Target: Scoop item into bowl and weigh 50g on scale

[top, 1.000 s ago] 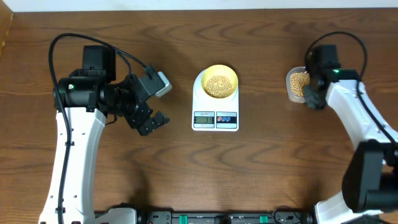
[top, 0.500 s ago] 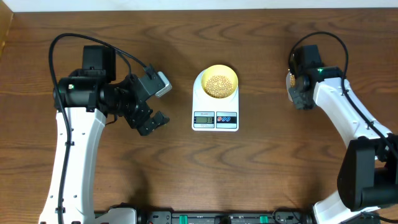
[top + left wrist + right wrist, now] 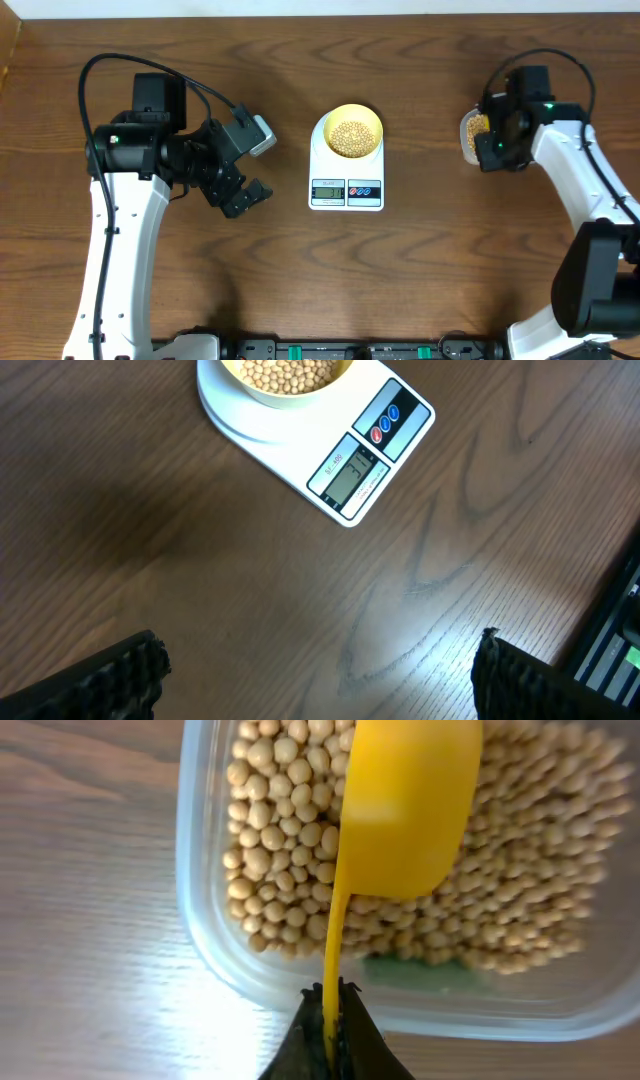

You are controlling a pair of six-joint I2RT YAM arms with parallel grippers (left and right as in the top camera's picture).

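Note:
The pale-yellow bowl (image 3: 353, 132) holds tan beans and stands on the white scale (image 3: 346, 190); both also show in the left wrist view, the bowl (image 3: 282, 382) and the scale (image 3: 368, 458). More beans (image 3: 290, 840) fill a clear plastic tub (image 3: 215, 955), seen overhead at the right (image 3: 467, 138). My right gripper (image 3: 333, 1020) is shut on the handle of the bright yellow scoop (image 3: 405, 800), whose cup hangs over the tub's beans. From overhead the right gripper (image 3: 497, 140) is over the tub. My left gripper (image 3: 243, 185) is open and empty, left of the scale.
Bare wooden table surrounds the scale. A black rail (image 3: 350, 350) runs along the front edge. The left arm's cable loops at the back left (image 3: 150, 70).
My right gripper swung left over the tub's left side, then moved back right and now sits over the tub. The left arm, bowl and scale have not moved.

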